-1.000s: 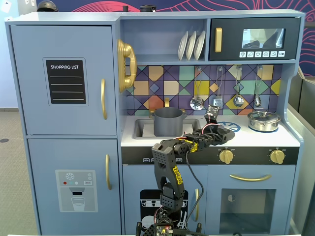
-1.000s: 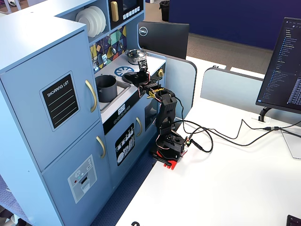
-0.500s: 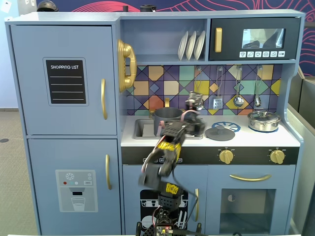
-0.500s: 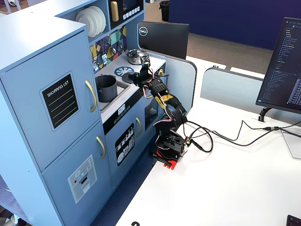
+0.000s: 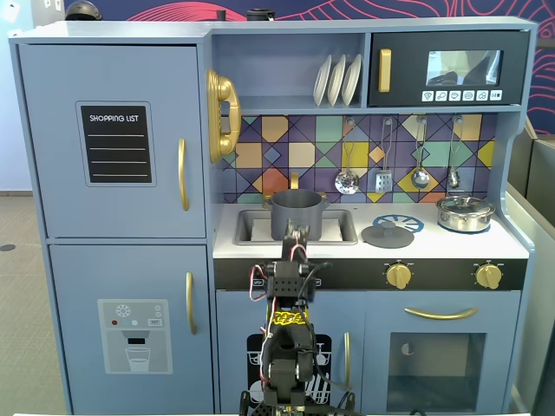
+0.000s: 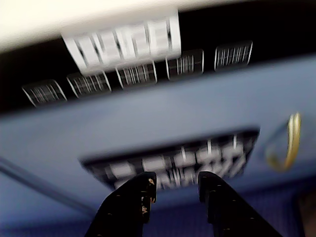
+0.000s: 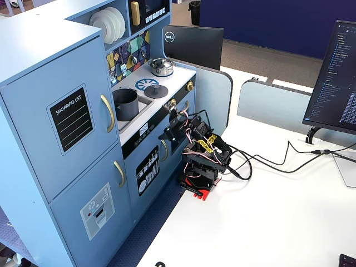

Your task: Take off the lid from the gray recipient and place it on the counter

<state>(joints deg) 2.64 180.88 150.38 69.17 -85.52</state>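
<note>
The gray recipient (image 5: 297,212) stands uncovered in the recessed sink, and also shows in the other fixed view (image 7: 127,104). The dark gray lid (image 5: 388,234) lies flat on the white counter (image 5: 507,247), overlapping the front edge of the blue-and-white burner mark (image 5: 406,223). My gripper (image 5: 297,234) is low in front of the kitchen, below the counter edge, and points at the front panel (image 7: 171,129). In the blurred wrist view the gripper (image 6: 175,181) is open and empty, with its fingers (image 6: 143,190) apart.
A shiny silver pot with its lid (image 5: 465,212) sits at the counter's right. Gold knobs (image 5: 398,276) line the black front strip. The arm's base (image 7: 200,167) stands on the white table beside cables. A monitor (image 7: 334,78) is at the right.
</note>
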